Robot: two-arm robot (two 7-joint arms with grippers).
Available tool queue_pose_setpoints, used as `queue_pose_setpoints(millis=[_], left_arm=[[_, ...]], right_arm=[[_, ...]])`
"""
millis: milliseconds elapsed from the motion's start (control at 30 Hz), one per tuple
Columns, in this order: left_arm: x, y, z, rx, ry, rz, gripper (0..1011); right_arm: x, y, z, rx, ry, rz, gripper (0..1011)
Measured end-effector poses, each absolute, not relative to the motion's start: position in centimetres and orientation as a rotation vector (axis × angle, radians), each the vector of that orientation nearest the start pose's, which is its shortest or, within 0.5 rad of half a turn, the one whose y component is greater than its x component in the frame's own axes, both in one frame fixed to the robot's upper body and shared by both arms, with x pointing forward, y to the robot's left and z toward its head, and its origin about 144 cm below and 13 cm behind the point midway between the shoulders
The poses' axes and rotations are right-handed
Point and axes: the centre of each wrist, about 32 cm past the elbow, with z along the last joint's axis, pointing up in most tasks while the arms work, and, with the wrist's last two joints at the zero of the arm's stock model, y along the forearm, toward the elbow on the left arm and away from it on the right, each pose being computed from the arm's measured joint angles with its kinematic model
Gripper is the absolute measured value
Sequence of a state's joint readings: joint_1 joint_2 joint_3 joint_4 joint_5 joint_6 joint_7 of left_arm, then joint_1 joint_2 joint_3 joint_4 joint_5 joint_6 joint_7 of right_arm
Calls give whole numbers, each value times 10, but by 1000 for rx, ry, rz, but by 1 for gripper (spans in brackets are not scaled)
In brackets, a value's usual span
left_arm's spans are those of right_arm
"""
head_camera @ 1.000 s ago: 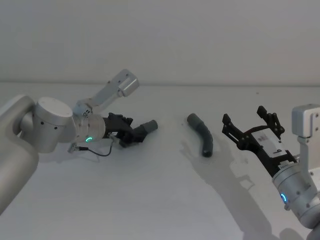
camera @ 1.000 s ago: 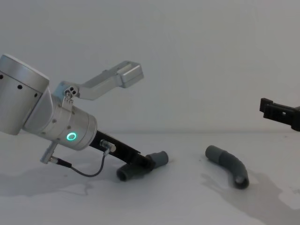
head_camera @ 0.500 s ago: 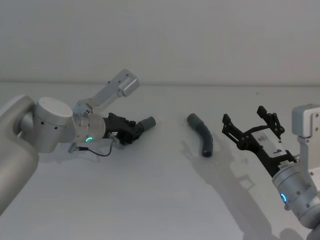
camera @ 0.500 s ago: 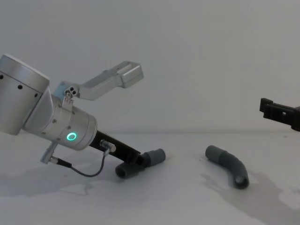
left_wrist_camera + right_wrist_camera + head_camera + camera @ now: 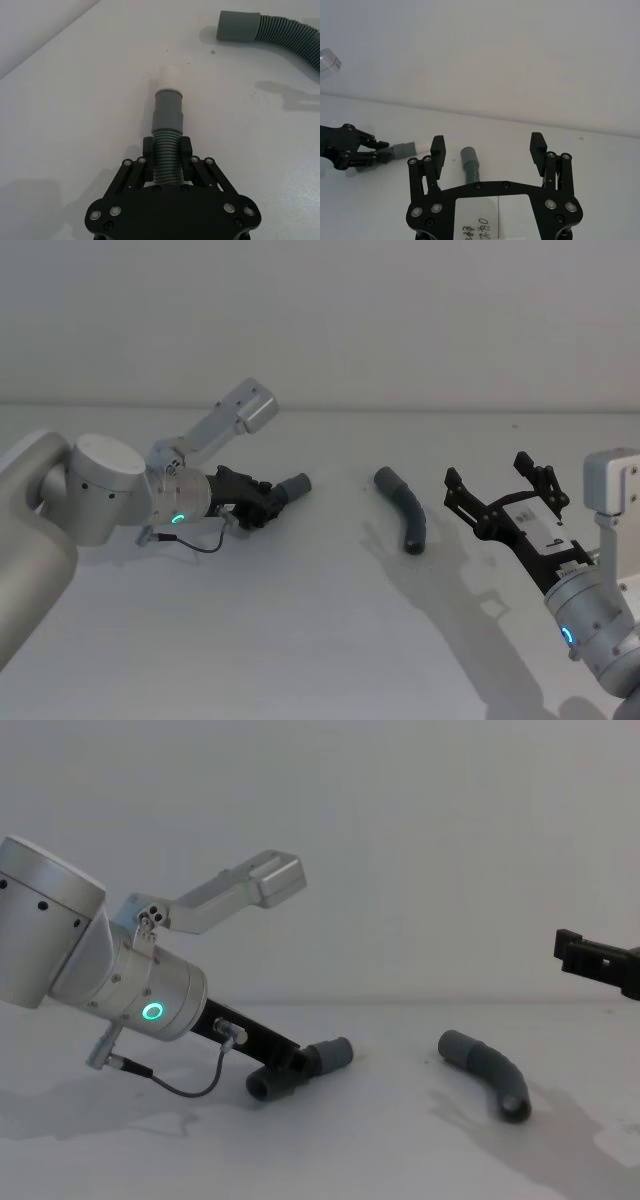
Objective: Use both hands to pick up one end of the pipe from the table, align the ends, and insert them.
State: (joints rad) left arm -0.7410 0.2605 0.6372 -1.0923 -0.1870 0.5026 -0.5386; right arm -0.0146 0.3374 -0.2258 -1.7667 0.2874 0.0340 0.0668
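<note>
My left gripper [image 5: 262,500] is shut on the ribbed part of one pipe piece [image 5: 166,156], low at the left of the white table [image 5: 300,620]. Its grey cuff [image 5: 168,107] with a whitish tip [image 5: 170,77] sticks out past the fingers [image 5: 186,150]. In the chest view the left gripper [image 5: 290,1064] holds this piece [image 5: 330,1053] down near the surface. The second pipe piece [image 5: 404,508] lies free at the table's middle, its cuff [image 5: 239,27] toward the left arm. My right gripper [image 5: 488,472] hovers open to its right, above the table; the wrist view shows that piece [image 5: 469,165] ahead between the right gripper [image 5: 488,145] fingers.
A silver camera bracket [image 5: 240,412] juts up from the left wrist. A thin black cable [image 5: 185,1088] loops under that wrist. The table ends at a plain white wall [image 5: 400,320] behind.
The left gripper's fingers have closed in on the pipe piece, and the piece has shifted a little toward the left arm. The right arm and the free piece have not moved.
</note>
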Motion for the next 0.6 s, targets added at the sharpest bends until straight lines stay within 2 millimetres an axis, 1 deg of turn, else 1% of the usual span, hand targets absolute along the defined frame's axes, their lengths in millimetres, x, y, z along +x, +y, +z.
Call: queue_pose_setpoints(millis=[433,600], left_arm=[[622,178,1244,598,80,721,298],[622,178,1244,598,80,721,298]], right_arm=[[443,-237,1189,24,-74,-1226,1001],[444,-237,1192,-1,-66,-1209,1001]])
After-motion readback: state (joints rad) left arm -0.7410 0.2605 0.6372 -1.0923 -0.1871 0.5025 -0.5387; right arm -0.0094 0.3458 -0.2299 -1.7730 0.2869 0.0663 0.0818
